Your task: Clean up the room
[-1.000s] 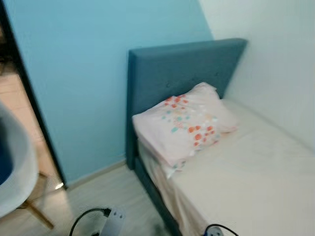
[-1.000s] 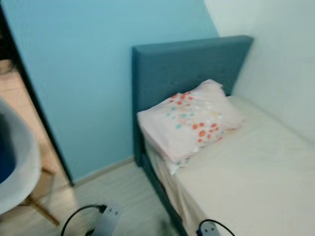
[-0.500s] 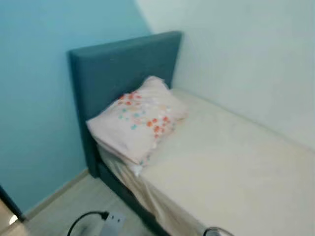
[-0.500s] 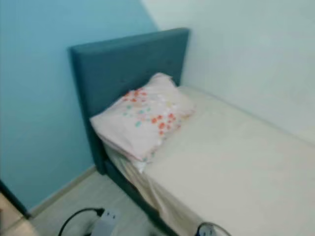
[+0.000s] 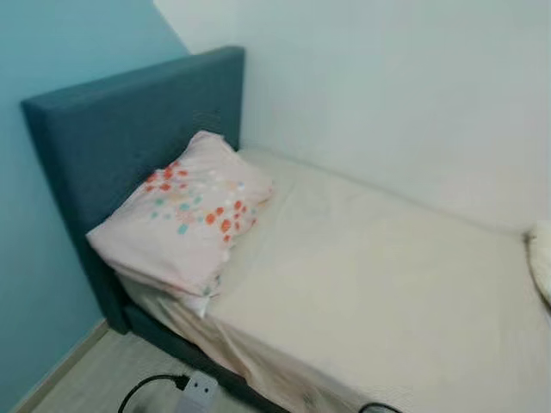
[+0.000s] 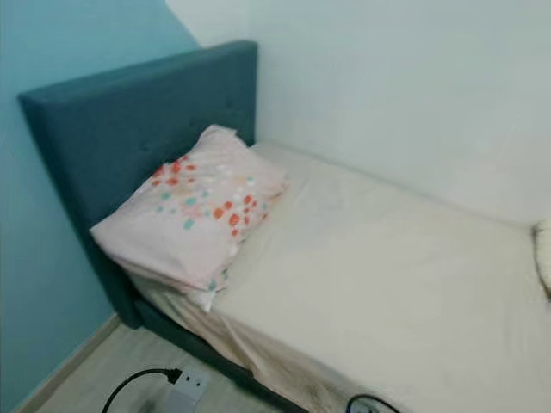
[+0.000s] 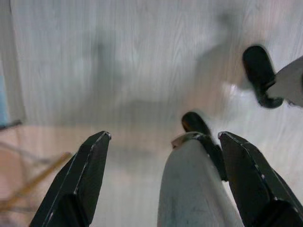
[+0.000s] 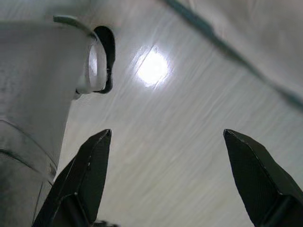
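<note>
A: What is in front of the robot?

B: A single bed (image 5: pixel 387 292) in the corner of the room, with a cream sheet and a teal headboard (image 5: pixel 129 146). 1 pillow (image 5: pixel 185 211) with orange and teal dots lies against the headboard, a little askew, and it hangs slightly over the near edge of the mattress. At the far right edge of the picture there is something pale and soft (image 5: pixel 541 262) on the sheet, but I cannot tell what it is.

A: And on the floor?

B: I see nothing lying on the wood floor (image 5: pixel 95 379) just beside the bed frame.

A: The 2 tools?

B: Both arms hang down. The left tool (image 7: pixel 161 179) has its fingers wide apart over the floor and holds nothing. The right tool (image 8: pixel 165 179) is also spread wide and empty.

A: So which step is this?

B: I judge it is looking for what to tidy. To do it well, the robot should hold its head steady until the view is sharp, bring the pale thing on the right fully into view, and keep its feet away from the bed frame when it comes nearer to the bed.
</note>
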`<state>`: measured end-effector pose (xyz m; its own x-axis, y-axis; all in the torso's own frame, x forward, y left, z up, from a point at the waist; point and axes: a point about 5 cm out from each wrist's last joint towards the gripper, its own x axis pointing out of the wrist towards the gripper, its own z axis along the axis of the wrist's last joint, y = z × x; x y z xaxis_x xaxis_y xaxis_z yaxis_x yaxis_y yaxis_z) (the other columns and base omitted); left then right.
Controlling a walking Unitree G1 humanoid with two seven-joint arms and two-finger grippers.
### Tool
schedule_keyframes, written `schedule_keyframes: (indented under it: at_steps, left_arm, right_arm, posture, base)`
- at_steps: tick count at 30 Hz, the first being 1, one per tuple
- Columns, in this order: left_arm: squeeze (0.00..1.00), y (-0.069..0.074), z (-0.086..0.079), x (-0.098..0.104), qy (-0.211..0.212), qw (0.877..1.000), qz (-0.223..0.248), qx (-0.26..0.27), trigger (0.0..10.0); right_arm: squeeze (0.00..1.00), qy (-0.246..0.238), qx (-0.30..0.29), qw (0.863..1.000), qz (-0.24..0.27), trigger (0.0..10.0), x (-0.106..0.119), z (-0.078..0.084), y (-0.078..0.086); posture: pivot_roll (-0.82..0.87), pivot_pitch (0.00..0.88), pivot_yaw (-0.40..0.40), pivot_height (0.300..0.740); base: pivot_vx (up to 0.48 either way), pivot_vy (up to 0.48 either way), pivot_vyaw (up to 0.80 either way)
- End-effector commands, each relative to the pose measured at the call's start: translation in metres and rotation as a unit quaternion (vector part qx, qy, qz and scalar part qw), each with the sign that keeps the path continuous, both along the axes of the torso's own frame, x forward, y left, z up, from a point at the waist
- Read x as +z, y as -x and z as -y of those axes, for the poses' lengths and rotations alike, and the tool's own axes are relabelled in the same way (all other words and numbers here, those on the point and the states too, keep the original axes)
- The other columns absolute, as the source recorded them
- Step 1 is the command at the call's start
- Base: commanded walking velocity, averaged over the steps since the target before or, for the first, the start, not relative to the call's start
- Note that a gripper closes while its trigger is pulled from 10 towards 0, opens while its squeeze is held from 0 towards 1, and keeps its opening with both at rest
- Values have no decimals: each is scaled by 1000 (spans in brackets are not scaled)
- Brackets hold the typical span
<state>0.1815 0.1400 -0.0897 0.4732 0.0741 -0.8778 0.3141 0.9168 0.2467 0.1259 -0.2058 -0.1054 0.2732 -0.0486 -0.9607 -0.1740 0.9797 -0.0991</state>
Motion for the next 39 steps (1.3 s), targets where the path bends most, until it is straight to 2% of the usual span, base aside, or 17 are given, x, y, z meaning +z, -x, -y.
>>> schedule_keyframes:
  at_steps: [1, 18, 22, 30, 32, 39]
  left_arm:
    - [0, -2, 4, 1, 5, 1000, 2, -4, 10000]
    - [0, -2, 5, 1, 13, 1000, -3, 2, 10000]
    - [0, -1, 6, 1, 28, 999, -3, 19, 10000]
    - [0, -2, 7, 1, 32, 999, -3, 21, 10000]
    - [0, -2, 7, 1, 32, 999, -2, 22, 10000]
    - [0, -3, 6, 1, 22, 1000, 1, 18, 10000]
  right_arm:
    - [0, 7, 5, 1000, 1, 10000, 1, 5, -1]
    - [0, 9, 16, 1000, 6, 10000, 3, 7, -7]
    - [0, 8, 15, 1000, 11, 10000, 5, 6, -12]
    - [0, 5, 16, 1000, 13, 10000, 5, 1, -16]
    - [0, 2, 16, 1000, 14, 10000, 5, -3, -17]
    - [0, 1, 3, 1000, 26, 10000, 5, -2, -18]
  posture:
    - [-39, 0, -74, 740]
    - [-34, 0, -80, 740]
    - [-37, 0, -81, 740]
    - [-36, 0, -80, 740]
    - [-38, 0, -78, 740]
    - [-39, 0, -76, 740]
  base:
    - [0, 0, -781]
    - [0, 0, -777]
    - [0, 0, -775]
    - [0, 0, -777]
    - [0, 0, -775]
    - [0, -86, -698]
